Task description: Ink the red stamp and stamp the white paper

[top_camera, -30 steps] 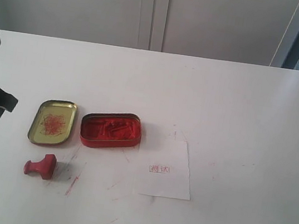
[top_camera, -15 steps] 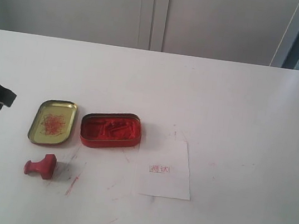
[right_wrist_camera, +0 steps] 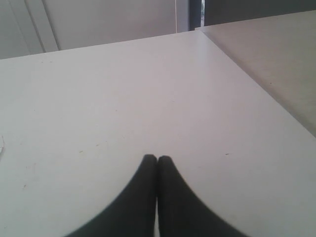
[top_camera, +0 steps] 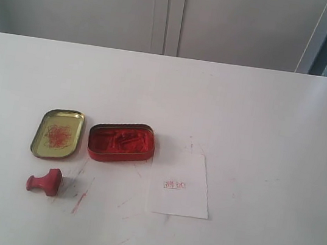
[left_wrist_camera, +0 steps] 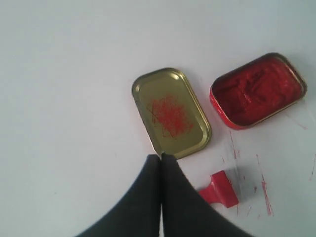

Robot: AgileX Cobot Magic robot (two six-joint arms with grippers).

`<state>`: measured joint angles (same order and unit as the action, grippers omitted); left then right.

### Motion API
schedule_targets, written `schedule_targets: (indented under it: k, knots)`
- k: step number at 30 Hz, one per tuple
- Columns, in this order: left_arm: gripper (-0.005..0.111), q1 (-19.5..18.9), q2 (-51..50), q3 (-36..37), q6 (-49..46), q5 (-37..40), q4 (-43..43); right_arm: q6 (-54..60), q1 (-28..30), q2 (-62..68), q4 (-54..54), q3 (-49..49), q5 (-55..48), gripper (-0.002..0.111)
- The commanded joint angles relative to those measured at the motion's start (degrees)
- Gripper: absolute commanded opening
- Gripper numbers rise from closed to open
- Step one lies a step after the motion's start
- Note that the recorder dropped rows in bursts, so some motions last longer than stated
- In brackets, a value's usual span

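Left end effector (left_wrist_camera: 161, 157) has withdrawn leftward, red stamp (top_camera: 44, 182) untouched

The table (top_camera: 263, 113) lies open along its far edge and down its whole right side. Obstacles gather toward the near-left corner: a gold lid (top_camera: 57, 134) and a red ink tin (top_camera: 122, 142) stand side by side with a narrow gap between them. The red stamp (top_camera: 44, 181) lies tipped over just in front of the lid. The white paper (top_camera: 180, 183) lies flat, right of the tin.
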<state>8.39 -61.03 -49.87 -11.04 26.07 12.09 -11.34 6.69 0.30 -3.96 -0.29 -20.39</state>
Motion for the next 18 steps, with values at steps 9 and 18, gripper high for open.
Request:
schedule_targets:
  k: [9, 18]
  knots:
    - [0.0, -4.87, 13.52, 1.46, 0.52, 5.97, -3.61, 0.11, 0.23, -0.3, -0.57, 0.29, 0.87, 0.0]
    - [0.0, -10.57, 24.64, 9.91, 0.77, 5.18, -3.61, 0.11, 0.23, -0.3, -0.57, 0.29, 0.87, 0.0]
